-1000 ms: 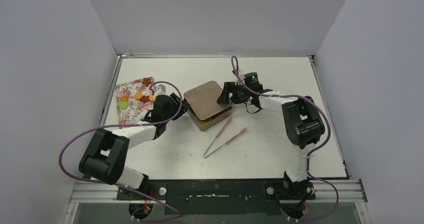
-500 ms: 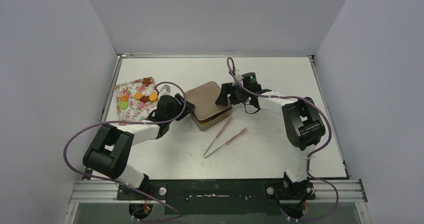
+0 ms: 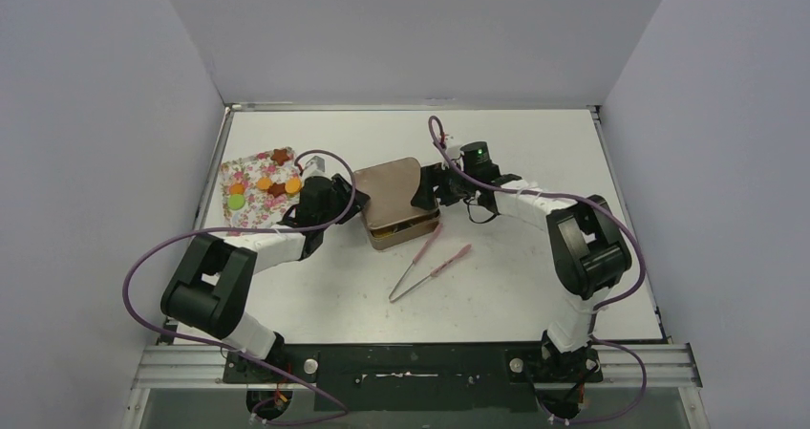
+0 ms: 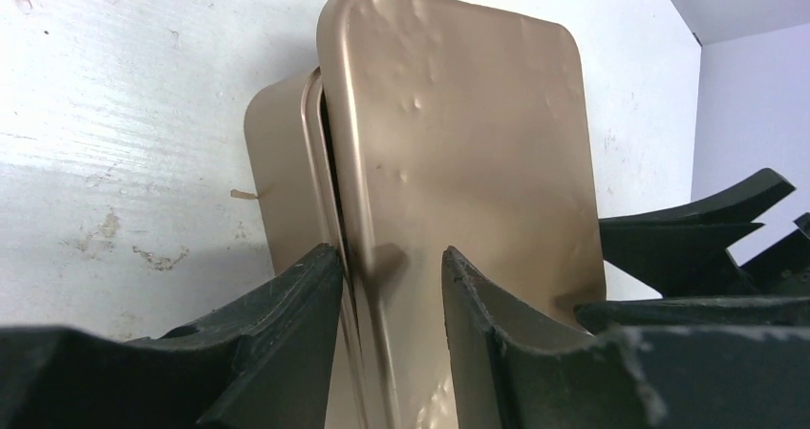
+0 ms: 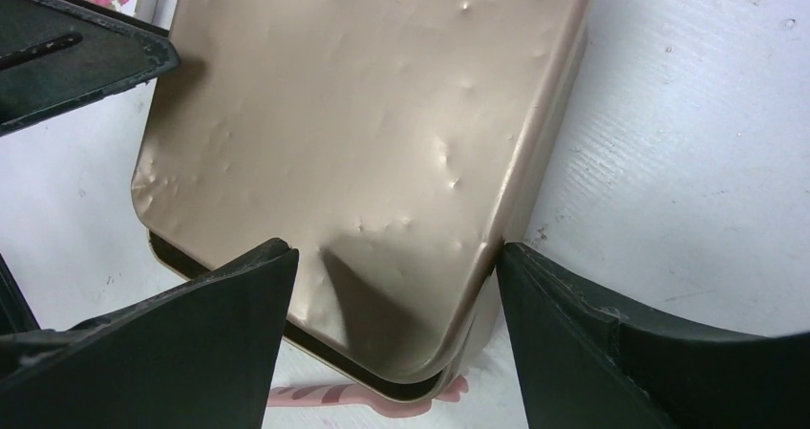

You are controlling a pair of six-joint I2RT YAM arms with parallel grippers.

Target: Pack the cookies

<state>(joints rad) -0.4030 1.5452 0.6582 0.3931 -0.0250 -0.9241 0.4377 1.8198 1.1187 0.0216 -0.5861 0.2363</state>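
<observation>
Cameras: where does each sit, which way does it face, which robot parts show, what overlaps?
Top external: above and behind the bases, looking down on the table; left arm, right arm, left gripper and right gripper flanking the tin.
Left wrist: on the left arm, facing the lid past its own fingers; right gripper at far right.
Right wrist: looks down on the lid between its own fingers; left gripper top left.
Shared: the tin, all three.

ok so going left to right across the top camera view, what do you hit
flower-print cloth carrying the small orange, brown and green cookies → left tool → dented bronze metal tin → right tool
</observation>
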